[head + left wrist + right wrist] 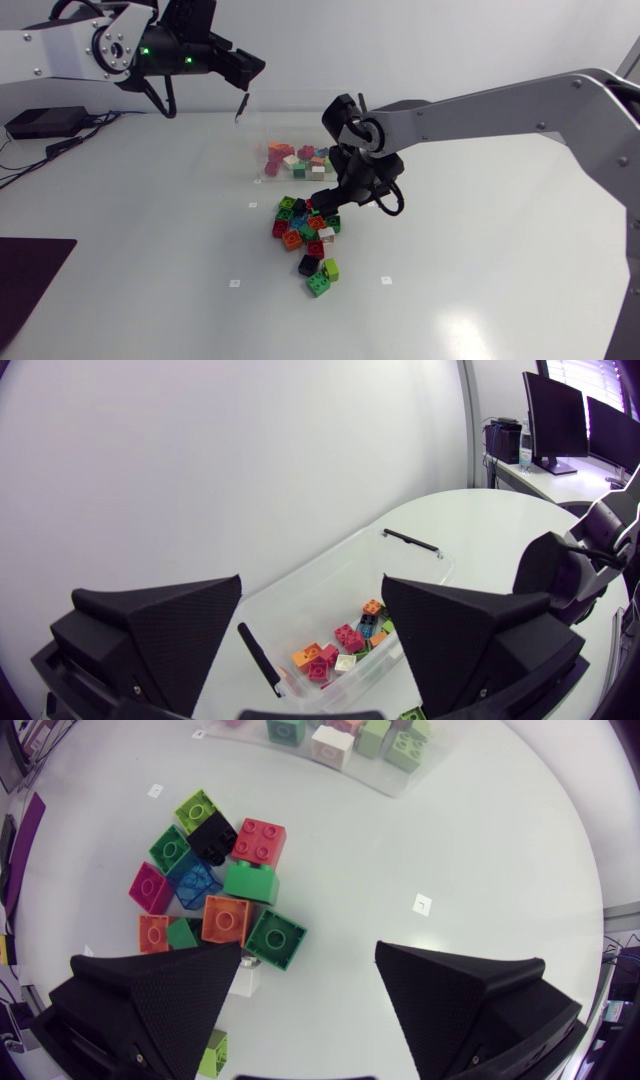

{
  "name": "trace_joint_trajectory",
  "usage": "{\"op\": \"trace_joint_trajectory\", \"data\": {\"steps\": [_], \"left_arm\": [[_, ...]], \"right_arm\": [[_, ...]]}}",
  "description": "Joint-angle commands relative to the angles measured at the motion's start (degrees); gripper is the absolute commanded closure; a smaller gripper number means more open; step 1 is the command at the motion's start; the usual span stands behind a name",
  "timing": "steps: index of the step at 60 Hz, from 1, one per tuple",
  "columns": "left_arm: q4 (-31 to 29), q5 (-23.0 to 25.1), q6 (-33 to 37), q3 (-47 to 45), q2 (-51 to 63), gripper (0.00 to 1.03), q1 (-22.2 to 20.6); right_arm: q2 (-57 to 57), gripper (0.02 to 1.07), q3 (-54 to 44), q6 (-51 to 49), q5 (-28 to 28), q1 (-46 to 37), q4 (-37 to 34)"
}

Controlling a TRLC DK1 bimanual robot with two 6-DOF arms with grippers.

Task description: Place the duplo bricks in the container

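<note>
A loose heap of duplo bricks (305,235) lies on the white tabletop (480,260). They are small square studded plastic blocks in red, orange, dark green, lime, magenta, black, white and clear blue. The heap sits just in front of the clear plastic container (330,575), a shallow rectangular box with a black clip (410,541) at each end. A second batch of bricks (345,645), with pink, red, orange, white and green among them, lies on the container's floor. The right tool (325,203) hangs low at the edge of the heap nearest the container, its two black wedge fingers spread apart with nothing between them. In the right wrist view a dark green brick (276,937) and an orange brick (225,918) sit just ahead of one finger. A white brick (243,982) is partly hidden beneath that finger, and bare tabletop shows in the gap. The left tool (245,68) is raised near the container's far side, well apart from the heap, its fingers likewise wide and empty. The container and its bricks show between them in the left wrist view.
</note>
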Motion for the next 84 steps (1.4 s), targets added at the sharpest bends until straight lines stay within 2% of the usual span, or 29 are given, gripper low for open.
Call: {"op": "trace_joint_trajectory", "data": {"steps": [1,26,61,68,70,84], "left_arm": [[0.88,-0.10,-0.87,-4.25,-3.32,0.05,1.18],[5.45,-0.10,1.42,-20.25,-15.63,0.05,3.29],[3.61,0.69,8.01,-33.43,-22.31,0.05,3.37],[2.20,0.87,9.77,-34.93,-21.34,0.05,2.58],[1.59,0.78,10.65,-35.72,-20.64,0.05,1.53],[-0.79,-1.42,12.84,-37.03,-14.84,0.05,-2.78]], "right_arm": [[2.77,0.10,1.77,2.27,0.33,0.27,-1.68],[7.08,0.13,5.38,4.29,0.07,0.62,-4.23],[10.86,0.16,8.98,5.08,0.07,0.97,-5.37],[11.30,0.27,9.33,5.17,-0.02,1.15,-5.63],[11.39,0.34,9.24,5.17,-0.02,1.24,-5.63],[11.47,0.61,8.45,5.35,-0.02,1.41,-5.37]]}}
